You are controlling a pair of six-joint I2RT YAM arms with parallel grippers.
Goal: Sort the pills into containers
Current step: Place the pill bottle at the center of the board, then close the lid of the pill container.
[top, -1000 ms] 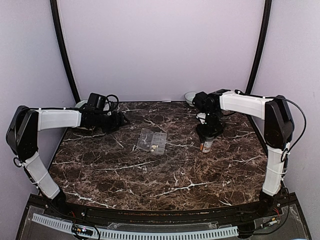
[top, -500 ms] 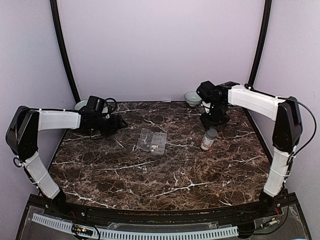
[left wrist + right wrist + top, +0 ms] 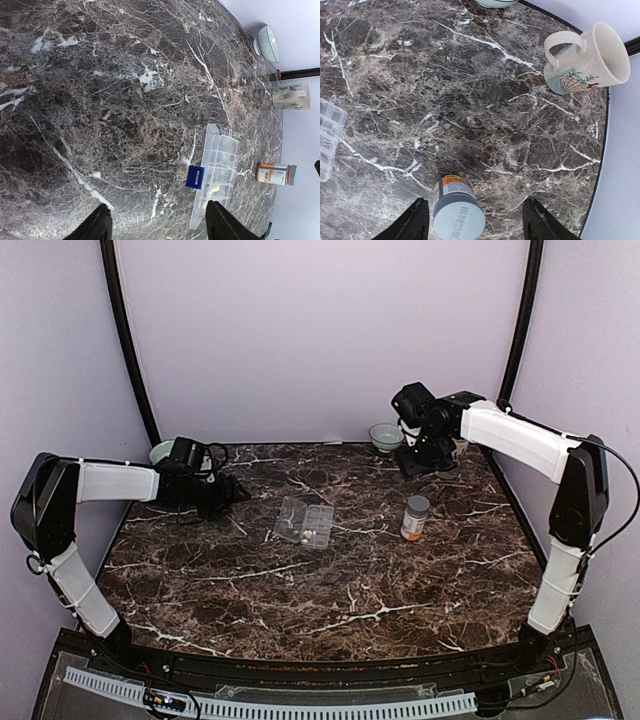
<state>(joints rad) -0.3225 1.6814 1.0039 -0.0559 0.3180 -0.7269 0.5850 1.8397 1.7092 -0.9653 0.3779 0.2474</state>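
Observation:
The clear organizer box [image 3: 304, 521] lies mid-table with its lid open, its containers [image 3: 219, 167] showing as small clear compartments beside a blue latch [image 3: 195, 177]. A few pale pills [image 3: 213, 189] sit in the near compartments. My left gripper [image 3: 240, 492] hovers left of the box, open, with nothing between its fingers [image 3: 98, 226]. My right gripper [image 3: 414, 462] is raised at the back right, open and empty. The grey-capped bottle [image 3: 415, 518] stands upright on the table below it, apart from the fingers [image 3: 538, 221].
A cream mug [image 3: 587, 62] stands at the far right near the table edge. One small bowl [image 3: 385, 435] sits at the back by the right arm, and another bowl [image 3: 162, 450] sits at the back left. The wall runs close behind.
My right gripper has lifted off the bottle and drawn back toward the far wall, and the bottle is left standing. The left arm has pulled slightly to the left.

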